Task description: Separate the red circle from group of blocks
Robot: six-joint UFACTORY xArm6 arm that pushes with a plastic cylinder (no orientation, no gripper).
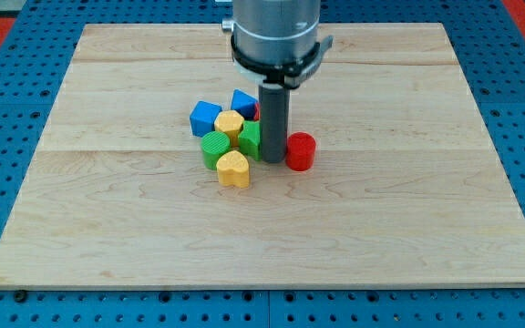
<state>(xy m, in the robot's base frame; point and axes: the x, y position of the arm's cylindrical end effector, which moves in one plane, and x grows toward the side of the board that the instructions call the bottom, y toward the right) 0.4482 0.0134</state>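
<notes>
The red circle (300, 151) sits on the wooden board (408, 210), just right of the group of blocks. My tip (272, 161) stands between the red circle and a green block (249, 138), close to both. The group holds two blue blocks (205, 117) (243, 102), a yellow block (229, 123), a green round block (215, 148) and a yellow heart (233, 169). A sliver of another red block (257, 111) shows behind the rod, mostly hidden.
The board lies on a blue perforated surface (7, 109). The arm's grey body (273, 36) hangs over the board's top middle, hiding what is behind it.
</notes>
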